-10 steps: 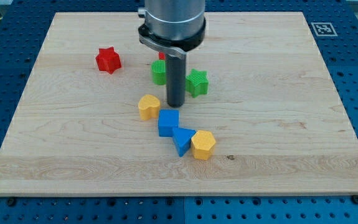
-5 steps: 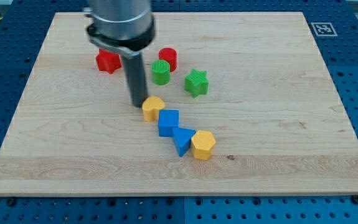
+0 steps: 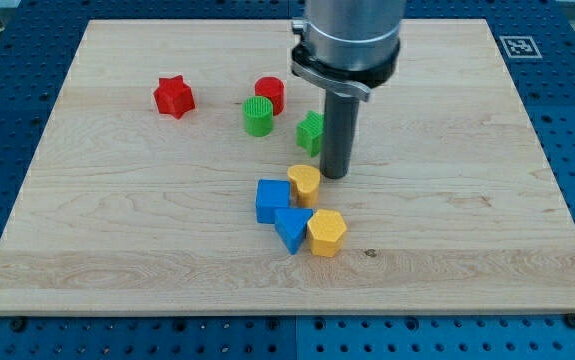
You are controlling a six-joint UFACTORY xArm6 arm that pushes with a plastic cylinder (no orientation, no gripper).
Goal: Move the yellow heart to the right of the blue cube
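- Camera view: your tip (image 3: 334,176), a bare rod with no pincer to open or close, has swung from the heart's left to its upper right.
- Yellow heart (image 3: 304,184) was pushed; it now touches the blue cube (image 3: 272,200) on the right. Task looks done.

red star (image 3: 174,97) upper left | red cylinder (image 3: 270,93), green cylinder (image 3: 258,117) top centre | green star (image 3: 310,132) partly hidden | blue triangle (image 3: 291,228) touching yellow hexagon (image 3: 327,233) | wooden counter (image 3: 467,180)

green star (image 3: 309,131) half hidden behind rod (image 3: 338,135)
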